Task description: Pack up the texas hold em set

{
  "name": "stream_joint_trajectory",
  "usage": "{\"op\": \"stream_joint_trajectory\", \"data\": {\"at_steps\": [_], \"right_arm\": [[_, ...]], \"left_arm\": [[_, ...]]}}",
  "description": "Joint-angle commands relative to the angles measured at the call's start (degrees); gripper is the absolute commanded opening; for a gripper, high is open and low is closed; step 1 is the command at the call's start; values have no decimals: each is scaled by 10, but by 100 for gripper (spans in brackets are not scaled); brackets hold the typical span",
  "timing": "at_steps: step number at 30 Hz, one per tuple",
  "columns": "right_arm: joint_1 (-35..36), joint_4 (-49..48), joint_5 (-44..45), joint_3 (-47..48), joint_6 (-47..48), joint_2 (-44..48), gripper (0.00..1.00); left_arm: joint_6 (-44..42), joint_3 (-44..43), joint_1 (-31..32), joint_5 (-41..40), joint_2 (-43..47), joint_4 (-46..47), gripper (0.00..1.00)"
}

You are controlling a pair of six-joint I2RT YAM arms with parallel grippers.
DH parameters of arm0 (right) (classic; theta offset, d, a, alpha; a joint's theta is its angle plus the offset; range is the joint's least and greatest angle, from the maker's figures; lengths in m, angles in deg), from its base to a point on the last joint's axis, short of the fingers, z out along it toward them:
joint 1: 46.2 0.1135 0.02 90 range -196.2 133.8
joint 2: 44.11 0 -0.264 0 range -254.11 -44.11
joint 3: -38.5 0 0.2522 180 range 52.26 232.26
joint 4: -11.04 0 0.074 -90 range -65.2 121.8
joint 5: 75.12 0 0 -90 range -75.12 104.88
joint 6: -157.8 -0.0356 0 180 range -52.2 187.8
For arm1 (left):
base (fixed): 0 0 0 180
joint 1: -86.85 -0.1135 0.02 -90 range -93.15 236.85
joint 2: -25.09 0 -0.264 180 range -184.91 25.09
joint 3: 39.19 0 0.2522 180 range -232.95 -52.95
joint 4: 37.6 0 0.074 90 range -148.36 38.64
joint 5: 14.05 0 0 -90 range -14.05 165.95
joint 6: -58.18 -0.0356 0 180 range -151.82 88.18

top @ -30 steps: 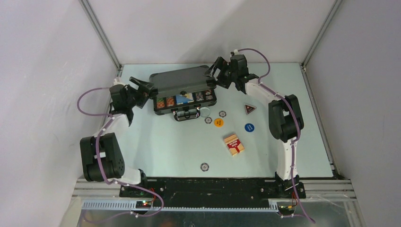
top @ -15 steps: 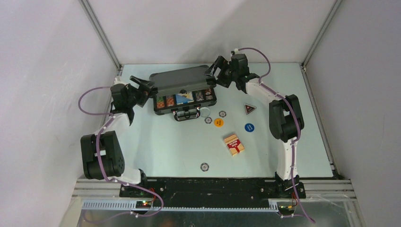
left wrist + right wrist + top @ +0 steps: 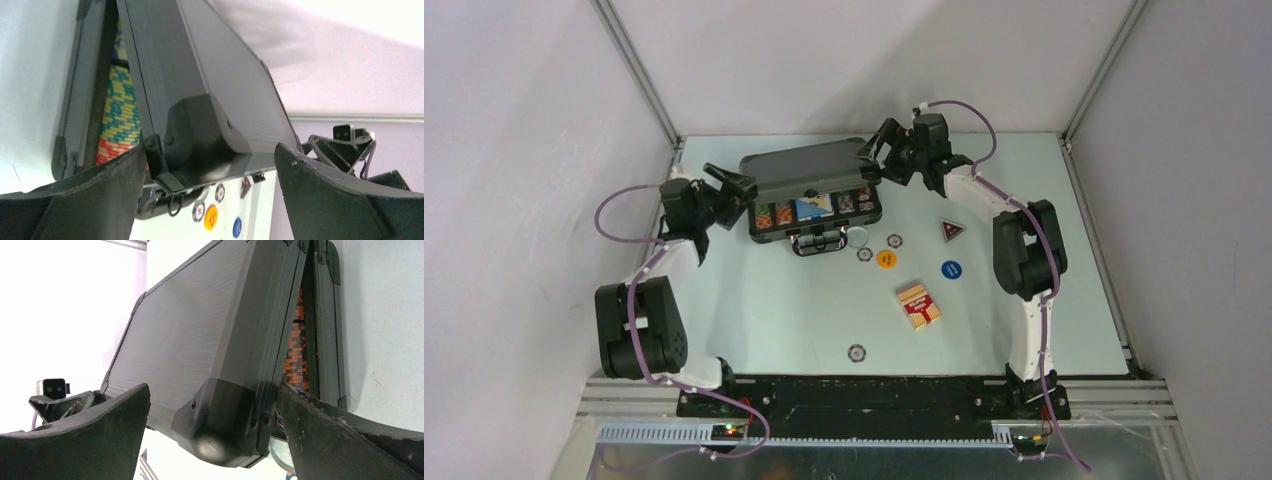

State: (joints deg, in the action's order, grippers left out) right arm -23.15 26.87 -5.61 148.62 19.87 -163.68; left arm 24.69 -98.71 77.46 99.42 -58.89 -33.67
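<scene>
The case (image 3: 809,170) sits at the back of the table (image 3: 764,310), near the back wall. Its lid is part way down, tilted over the base. Rows of chips (image 3: 809,210) are packed inside and show under the lid.

The left gripper (image 3: 735,190) is at the left end of the lid. Its jaws are wide open, with the lid corner between them. In the left wrist view there is a gap on one side, so I think it has hold of nothing. The right gripper (image 3: 876,155) is at the right end of the lid. It is wide open too, with the other corner between its fingers. I cannot tell if the fingers touch the lid.

The job looks about half done. The chips are in, but lots of things lie out on the table. The card deck (image 3: 918,305) is in the middle. The orange button (image 3: 886,259), the blue button (image 3: 951,269) and the triangle marker (image 3: 953,230) lie in front of the case, off to the right. A clear disc (image 3: 860,236) is just beside the handle (image 3: 817,243). One small chip (image 3: 856,352) lies alone, near the arm bases. All of these need to go in before the lid shuts.

The left arm is close to the left wall, so it has little room there. The middle and front of the table have lots of open room.
</scene>
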Motion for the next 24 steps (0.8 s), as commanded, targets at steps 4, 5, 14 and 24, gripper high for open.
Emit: {"op": "stream_joint_trajectory", "data": {"at_steps": [4, 5, 14, 24], "right_arm": [[14, -55, -58, 40, -12, 32, 100], [15, -55, -58, 40, -12, 32, 100], [13, -56, -59, 36, -11, 32, 100], [-3, -55, -57, 22, -7, 50, 100]], "left_arm": [[-23, -30, 16, 63, -3, -72, 98], [-24, -35, 16, 63, -3, -75, 98], [-1, -72, 16, 69, -14, -59, 98], [24, -172, 16, 67, -63, -43, 98]]}}
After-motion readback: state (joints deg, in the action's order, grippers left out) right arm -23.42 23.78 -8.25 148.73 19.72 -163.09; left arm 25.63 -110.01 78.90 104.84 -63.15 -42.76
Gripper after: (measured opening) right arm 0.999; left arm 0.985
